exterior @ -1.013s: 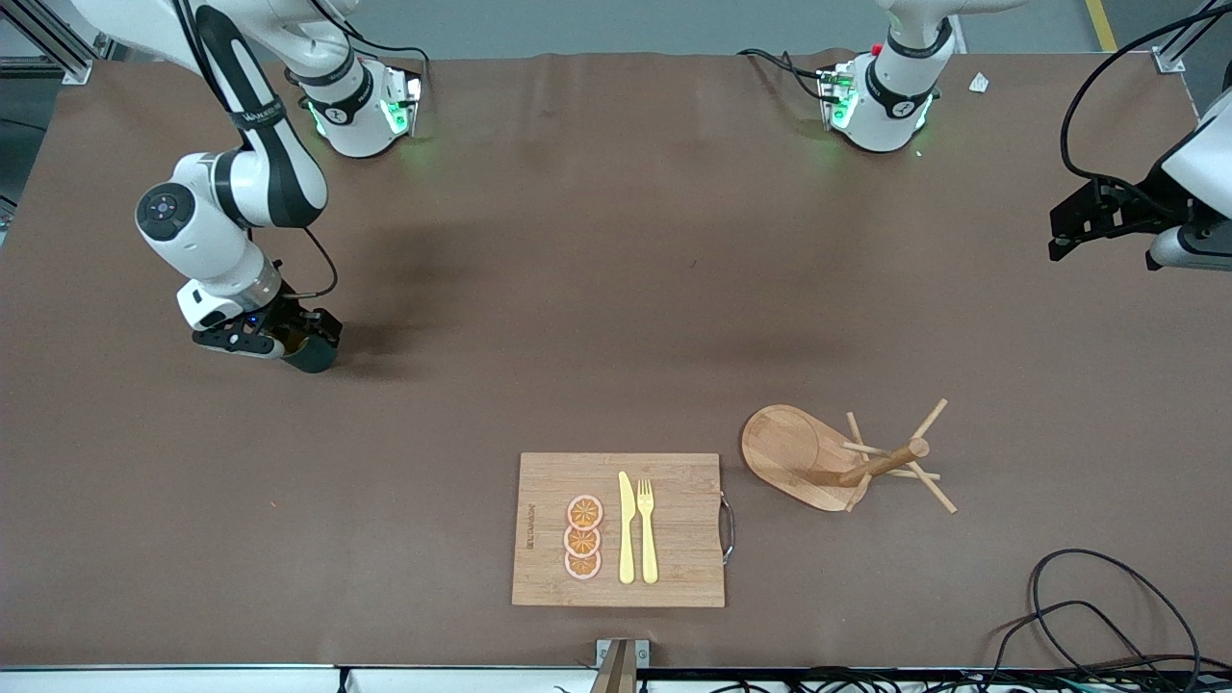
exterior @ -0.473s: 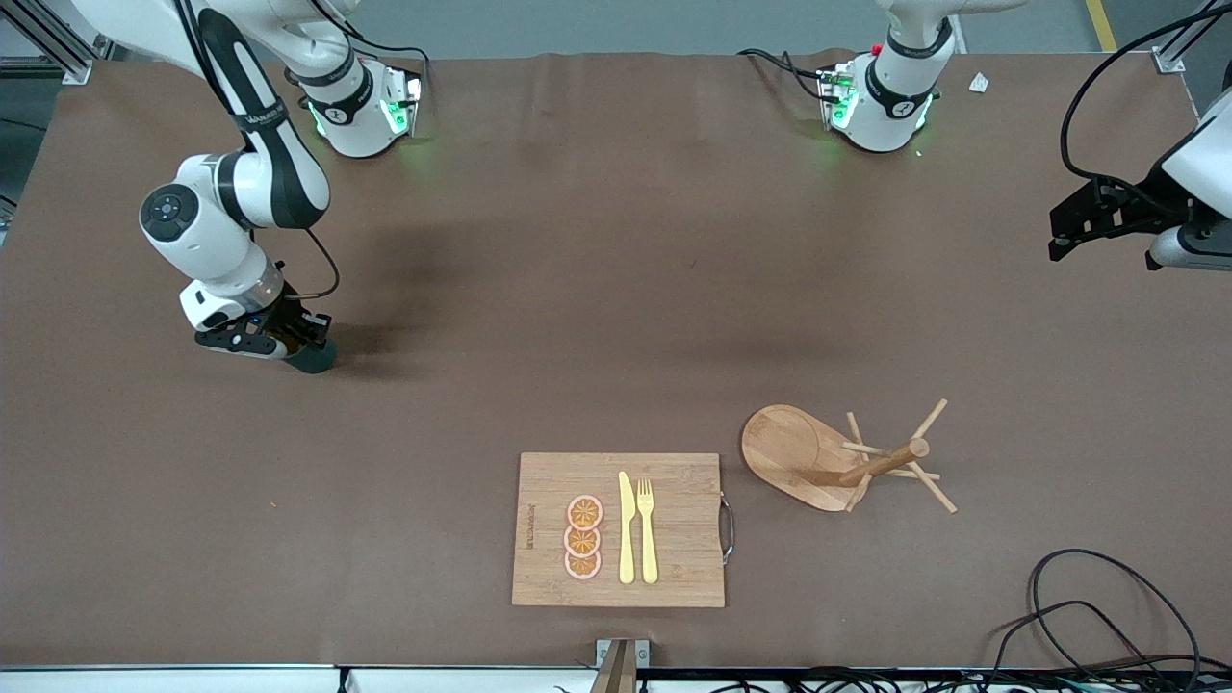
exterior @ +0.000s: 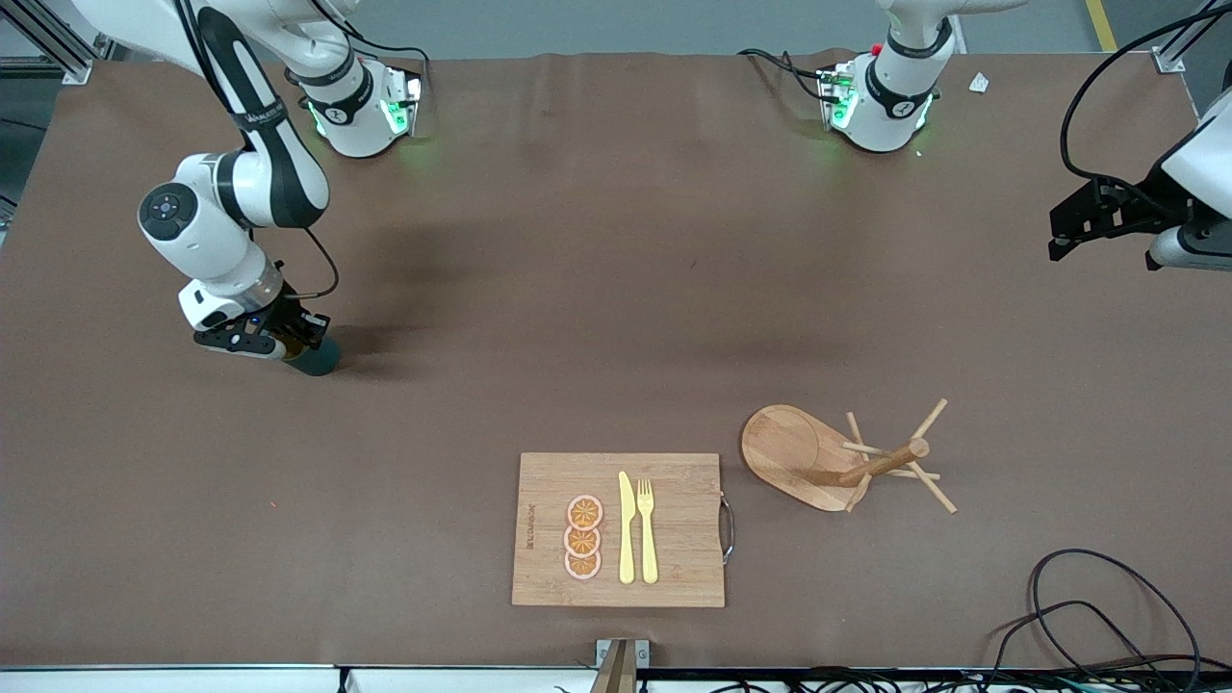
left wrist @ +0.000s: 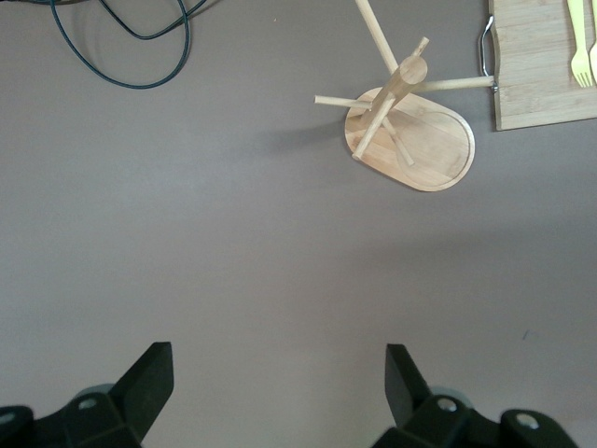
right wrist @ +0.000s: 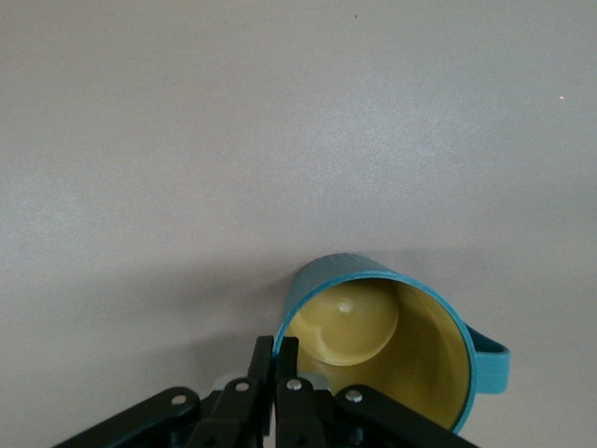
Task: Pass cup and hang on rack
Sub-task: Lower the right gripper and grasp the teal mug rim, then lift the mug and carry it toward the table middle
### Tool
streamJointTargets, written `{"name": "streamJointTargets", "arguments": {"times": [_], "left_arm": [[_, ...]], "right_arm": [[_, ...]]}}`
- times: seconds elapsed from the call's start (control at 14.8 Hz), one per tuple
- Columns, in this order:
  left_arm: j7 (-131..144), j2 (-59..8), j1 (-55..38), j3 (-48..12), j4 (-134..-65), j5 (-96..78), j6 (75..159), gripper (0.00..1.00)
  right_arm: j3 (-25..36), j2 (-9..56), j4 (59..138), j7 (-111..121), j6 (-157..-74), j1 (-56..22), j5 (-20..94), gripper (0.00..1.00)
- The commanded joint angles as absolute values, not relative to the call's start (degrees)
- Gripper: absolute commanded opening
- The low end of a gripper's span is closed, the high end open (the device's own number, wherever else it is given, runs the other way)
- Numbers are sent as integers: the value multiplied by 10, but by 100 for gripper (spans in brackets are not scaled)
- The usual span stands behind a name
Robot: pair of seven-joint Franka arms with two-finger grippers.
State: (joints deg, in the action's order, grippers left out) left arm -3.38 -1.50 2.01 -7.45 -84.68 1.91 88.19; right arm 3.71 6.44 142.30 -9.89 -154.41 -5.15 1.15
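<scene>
The dark teal cup [exterior: 313, 359] sits at the right arm's end of the table. My right gripper [exterior: 289, 344] is shut on its rim. In the right wrist view the cup [right wrist: 387, 341] shows its mustard-yellow inside and loop handle, and the right gripper [right wrist: 276, 350] pinches the thin rim wall, one finger outside and one inside. The wooden rack [exterior: 847, 457] stands toward the left arm's end, beside the cutting board; it also shows in the left wrist view [left wrist: 408, 126]. My left gripper [exterior: 1064, 231] waits high over the left arm's end of the table, open and empty [left wrist: 278, 383].
A bamboo cutting board [exterior: 674, 568] lies near the front edge with three orange slices [exterior: 583, 537], a yellow knife [exterior: 626, 527] and a yellow fork [exterior: 648, 529]. Black cables [exterior: 1088, 616] lie at the front corner of the left arm's end.
My right gripper closed down onto the cup's rim. The left arm has not moved.
</scene>
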Motion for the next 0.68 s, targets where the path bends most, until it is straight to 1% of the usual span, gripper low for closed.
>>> {"name": "streamJointTargets", "arguments": {"times": [0.0,0.2,0.27,0.34,0.47,0.61], "left_arm": [[-27,-16,18,-75,-838,27,872,100],[-27,-16,18,-76,-838,27,872,100],[-27,-16,18,-76,-838,27,872,100],[-27,-16,18,-75,-838,27,872,100],[-27,-17,18,-76,-838,27,872,100],[-27,-16,18,-76,-838,27,872,100]], "right_arm": [[33,41,1430,-105,-1501,-61,18,0],[33,-22,1398,-164,-1420,-112,14,0],[33,-32,1384,-183,-1396,-132,14,0],[32,-39,1369,-207,-1370,-147,14,0],[10,-42,1342,-296,-1328,-189,13,0],[-24,-36,1316,-432,-1322,-238,11,0]]}}
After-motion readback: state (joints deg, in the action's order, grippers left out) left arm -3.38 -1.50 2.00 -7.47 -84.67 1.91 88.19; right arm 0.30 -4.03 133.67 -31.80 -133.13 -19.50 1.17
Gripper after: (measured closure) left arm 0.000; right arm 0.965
